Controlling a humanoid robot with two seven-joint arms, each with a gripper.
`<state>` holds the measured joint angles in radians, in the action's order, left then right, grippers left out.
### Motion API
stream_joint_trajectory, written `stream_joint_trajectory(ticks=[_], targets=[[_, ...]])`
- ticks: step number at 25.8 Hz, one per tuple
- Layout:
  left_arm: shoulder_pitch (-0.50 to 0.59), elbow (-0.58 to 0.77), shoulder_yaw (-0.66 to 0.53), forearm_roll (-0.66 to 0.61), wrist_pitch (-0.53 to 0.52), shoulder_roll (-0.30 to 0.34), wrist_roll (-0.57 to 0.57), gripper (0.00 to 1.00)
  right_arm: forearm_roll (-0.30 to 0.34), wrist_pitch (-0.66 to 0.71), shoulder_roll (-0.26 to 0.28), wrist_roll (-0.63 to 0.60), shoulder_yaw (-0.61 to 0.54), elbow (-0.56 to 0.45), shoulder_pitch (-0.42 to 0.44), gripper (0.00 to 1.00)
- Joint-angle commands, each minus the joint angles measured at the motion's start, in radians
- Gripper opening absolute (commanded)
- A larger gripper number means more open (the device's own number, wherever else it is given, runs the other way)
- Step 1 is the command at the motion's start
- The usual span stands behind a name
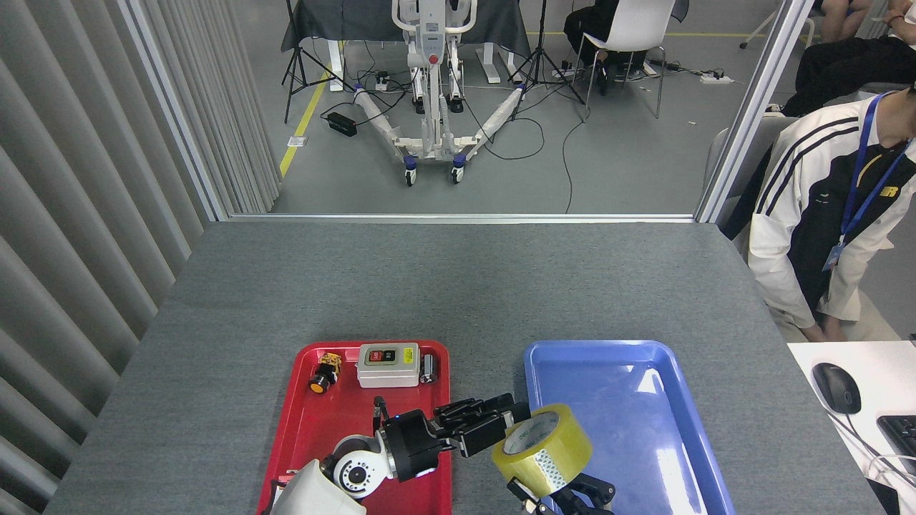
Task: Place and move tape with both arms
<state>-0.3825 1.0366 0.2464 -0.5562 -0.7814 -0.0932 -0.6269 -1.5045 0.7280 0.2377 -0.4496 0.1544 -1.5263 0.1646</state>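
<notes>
- The right gripper (562,495) sits at the bottom edge under the tape (542,449), its fingers touching the roll's underside; whether they clench it cannot be told.
- The tape is off the surface, tilted, over the near left edge of the blue tray (644,372).
- The left gripper (494,422), over the red tray (343,429), is just beside the roll; its grip cannot be told.
- Farther back on the red tray are a switch box (388,365) and a push button (322,374).
</notes>
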Motion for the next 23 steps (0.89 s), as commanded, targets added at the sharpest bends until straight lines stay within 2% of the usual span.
stream_joint_trajectory(ticks=[1, 5, 7, 8, 9, 11, 12, 14, 16, 18, 20, 21, 23], targets=[[0.001, 0.013, -0.044, 0.002, -0.004, 0.013, 0.023, 1.00, 0.000, -0.151, -0.001, 0.003, 0.014, -0.008, 0.000, 0.04], [-0.001, 0.017, -0.096, 0.009, -0.004, 0.069, 0.035, 1.00, 0.003, -0.257, 0.015, 0.009, 0.010, -0.018, -0.008, 0.05], [0.007, 0.056, -0.104, 0.002, -0.004, 0.119, 0.064, 1.00, 0.007, -0.314, 0.023, 0.042, 0.002, -0.022, -0.011, 0.13], [0.028, 0.091, -0.104, -0.004, -0.004, 0.138, 0.108, 0.99, 0.012, -0.349, 0.029, 0.072, -0.013, -0.026, -0.013, 0.21], [0.067, 0.129, -0.105, -0.016, -0.004, 0.153, 0.170, 0.99, 0.018, -0.384, 0.035, 0.104, -0.041, -0.035, -0.011, 0.24], [0.125, 0.218, -0.105, -0.108, -0.004, 0.193, 0.346, 0.99, 0.038, -0.440, 0.038, 0.190, -0.069, -0.046, -0.011, 0.23], [0.151, 0.269, -0.105, -0.177, 0.034, 0.211, 0.443, 0.99, 0.049, -0.464, 0.041, 0.250, -0.073, -0.049, -0.013, 0.21], [0.223, 0.373, -0.104, -0.320, 0.198, 0.239, 0.598, 0.99, 0.069, -0.502, 0.040, 0.377, -0.079, -0.064, -0.017, 0.14], [0.281, 0.476, -0.095, -0.468, 0.422, 0.248, 0.694, 0.99, 0.087, -0.509, 0.040, 0.563, -0.087, -0.083, -0.034, 0.08], [0.312, 0.522, -0.061, -0.582, 0.648, 0.247, 0.737, 0.99, 0.090, -0.502, 0.040, 0.828, -0.087, -0.110, -0.056, 0.04], [0.318, 0.522, -0.041, -0.628, 0.804, 0.245, 0.743, 0.99, 0.101, -0.504, 0.038, 1.063, -0.085, -0.132, -0.085, 0.03], [0.323, 0.520, -0.039, -0.633, 0.850, 0.245, 0.743, 0.99, 0.121, -0.504, 0.038, 1.171, -0.082, -0.144, -0.100, 0.03], [0.323, 0.516, -0.039, -0.634, 0.858, 0.242, 0.742, 0.99, 0.187, -0.507, 0.038, 1.327, -0.081, -0.153, -0.132, 0.03]])
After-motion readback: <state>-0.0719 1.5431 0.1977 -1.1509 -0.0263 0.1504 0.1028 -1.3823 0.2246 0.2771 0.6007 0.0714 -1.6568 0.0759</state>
